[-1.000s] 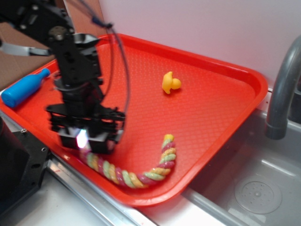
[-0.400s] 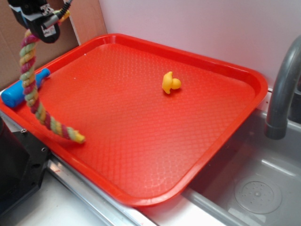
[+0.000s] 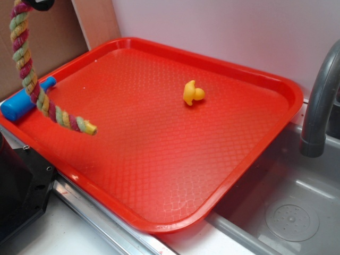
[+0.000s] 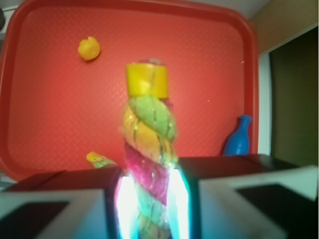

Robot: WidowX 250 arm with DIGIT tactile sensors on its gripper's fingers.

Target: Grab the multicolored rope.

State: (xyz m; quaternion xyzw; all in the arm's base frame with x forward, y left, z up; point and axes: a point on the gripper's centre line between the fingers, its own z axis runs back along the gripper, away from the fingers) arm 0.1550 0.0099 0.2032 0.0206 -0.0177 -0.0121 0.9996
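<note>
Wrist view shows the gripper (image 4: 149, 199) clamped on the multicolored rope (image 4: 148, 149) near one yellow tip; the rest hangs clear above the red tray (image 3: 276, 85). The grab looks done; next calls only for a steady hold.

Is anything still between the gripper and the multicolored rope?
No. The gripper is shut on the multicolored rope, which hangs above the red tray. The yellow duck and blue bottle lie apart from it.
</note>
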